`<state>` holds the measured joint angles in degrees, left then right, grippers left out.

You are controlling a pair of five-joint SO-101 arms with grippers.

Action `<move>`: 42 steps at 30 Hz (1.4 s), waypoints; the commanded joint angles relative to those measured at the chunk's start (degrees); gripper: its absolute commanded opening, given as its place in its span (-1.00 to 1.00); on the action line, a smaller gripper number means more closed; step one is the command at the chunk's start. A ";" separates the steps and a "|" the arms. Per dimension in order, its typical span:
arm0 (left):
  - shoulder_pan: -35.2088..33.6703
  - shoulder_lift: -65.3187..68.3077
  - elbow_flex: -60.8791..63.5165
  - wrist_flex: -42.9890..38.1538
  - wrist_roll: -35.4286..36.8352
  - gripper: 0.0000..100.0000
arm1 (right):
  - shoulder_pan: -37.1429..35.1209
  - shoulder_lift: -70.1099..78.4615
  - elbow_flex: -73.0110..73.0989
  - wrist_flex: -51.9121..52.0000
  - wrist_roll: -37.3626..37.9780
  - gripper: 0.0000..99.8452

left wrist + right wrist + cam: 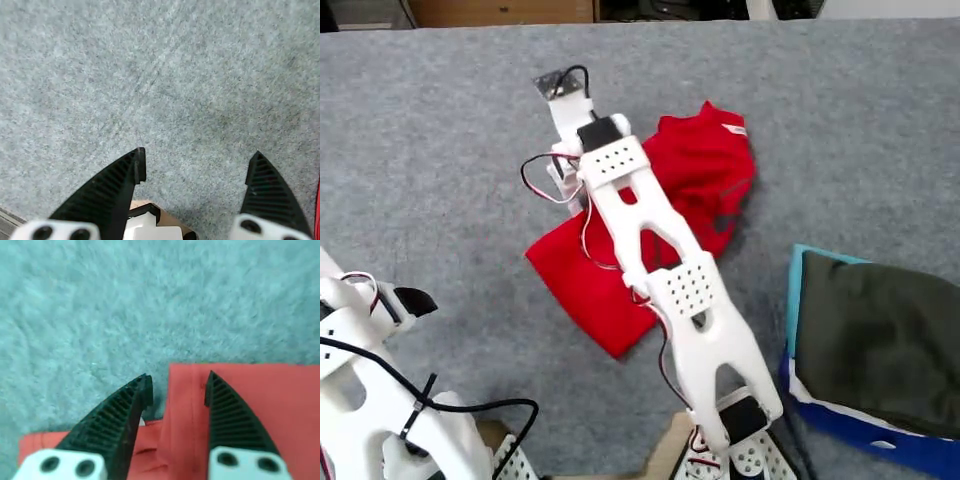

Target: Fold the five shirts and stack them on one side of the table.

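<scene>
A red shirt lies crumpled and partly folded on the grey carpeted table, near the middle. My right arm stretches across it, wrist down at the shirt's far left edge. In the right wrist view my right gripper is open, its fingers straddling a hemmed edge of the red shirt. My left gripper is open over bare carpet at the near left, with nothing between its fingers. A thin strip of the red shirt shows beside it.
A stack of folded shirts sits at the near right edge, dark green on top with teal, white and blue layers beneath. My left arm stands at the near left corner. Bare carpet spreads to the left and far side.
</scene>
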<state>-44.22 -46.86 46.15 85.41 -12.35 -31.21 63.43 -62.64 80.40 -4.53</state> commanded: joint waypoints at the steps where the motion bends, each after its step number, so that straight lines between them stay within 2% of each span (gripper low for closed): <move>1: 0.00 -0.66 0.00 -0.53 0.26 -0.36 | -0.48 0.75 -0.13 -1.85 -0.62 -0.65; 16: 0.00 -0.66 -0.09 -0.53 0.26 -0.36 | 3.12 2.59 -1.80 -3.78 -0.09 -0.65; 20: 0.00 -0.66 -0.09 -0.53 0.26 -0.36 | 3.03 2.59 -1.71 -1.85 2.90 -0.66; 26: -0.09 -0.66 -0.26 -0.35 0.09 -0.36 | 3.30 2.59 -1.71 -2.11 3.25 -0.97; 36: -0.09 -0.66 -0.09 -0.18 0.00 -0.36 | 4.53 2.15 -2.42 -2.29 3.60 -0.99; 42: 3.34 -0.57 -0.62 -0.18 0.44 -0.36 | 9.19 2.42 -11.47 -0.70 0.35 -0.99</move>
<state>-43.43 -46.86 46.24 85.41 -12.35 -25.14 66.24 -68.18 79.25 -2.24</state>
